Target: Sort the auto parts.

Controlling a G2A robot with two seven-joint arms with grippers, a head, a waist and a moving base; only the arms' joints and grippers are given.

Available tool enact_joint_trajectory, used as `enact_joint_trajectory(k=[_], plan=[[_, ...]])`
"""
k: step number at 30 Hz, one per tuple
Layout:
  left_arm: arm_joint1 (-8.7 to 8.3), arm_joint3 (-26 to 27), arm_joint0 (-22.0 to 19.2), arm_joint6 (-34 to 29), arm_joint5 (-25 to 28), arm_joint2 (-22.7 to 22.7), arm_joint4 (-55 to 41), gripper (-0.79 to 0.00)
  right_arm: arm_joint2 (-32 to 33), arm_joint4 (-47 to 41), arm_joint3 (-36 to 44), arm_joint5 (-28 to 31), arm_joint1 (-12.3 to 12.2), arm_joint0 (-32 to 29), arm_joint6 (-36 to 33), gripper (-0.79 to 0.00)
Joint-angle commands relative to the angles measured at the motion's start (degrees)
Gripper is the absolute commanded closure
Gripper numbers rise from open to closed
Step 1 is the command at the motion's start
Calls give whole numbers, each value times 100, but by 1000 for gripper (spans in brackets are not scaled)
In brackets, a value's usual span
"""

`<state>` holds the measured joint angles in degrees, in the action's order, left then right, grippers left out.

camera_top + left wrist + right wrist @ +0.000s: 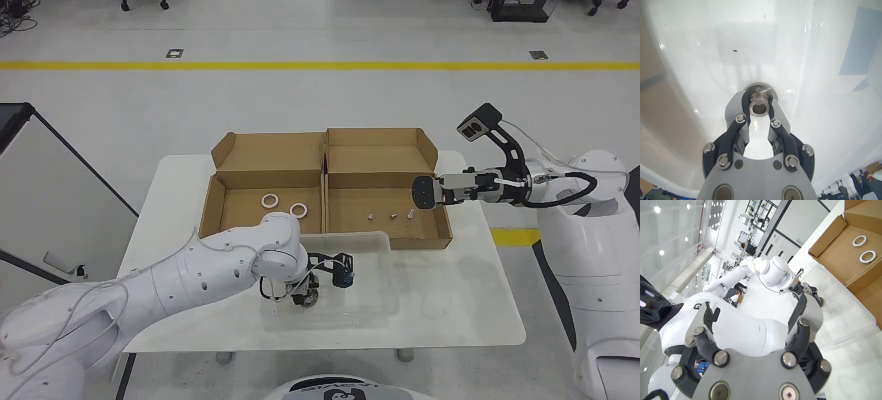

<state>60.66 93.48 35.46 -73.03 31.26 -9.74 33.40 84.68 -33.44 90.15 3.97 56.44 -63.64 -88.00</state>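
Bushing (pixel 755 98) clamped in left gripper (pixel 758 93) jaws, clear from its wrist view; right gripper (pixel 755 298) jaws apart.

Left tool (pixel 759 103) low, pinched tight — right tool (pixel 755 302) level, spread wide.

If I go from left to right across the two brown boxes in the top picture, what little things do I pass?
Left box: first white ring → second white ring. Right box: first small pale part → middle small part → last small part.
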Motion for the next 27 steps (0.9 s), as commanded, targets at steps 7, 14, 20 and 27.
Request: enact_joint_trajectory(k=[7, 14, 20, 27], plan=[[-104, 384, -325, -109, -109, 0, -305, 0, 0, 0, 0, 0, 0, 0, 0, -785], [-247, 808, -625, -280, -281, 0, -550, 0, 0, 0, 0, 0, 0, 0, 0, -785], [-279, 910, -702, -265, -266, 0, -638, 0, 0, 0, 0, 0, 0, 0, 0, -785], [-280, 902, -688, -218, -289, -11, -628, 0, 0, 0, 0, 0, 0, 0, 0, -785]])
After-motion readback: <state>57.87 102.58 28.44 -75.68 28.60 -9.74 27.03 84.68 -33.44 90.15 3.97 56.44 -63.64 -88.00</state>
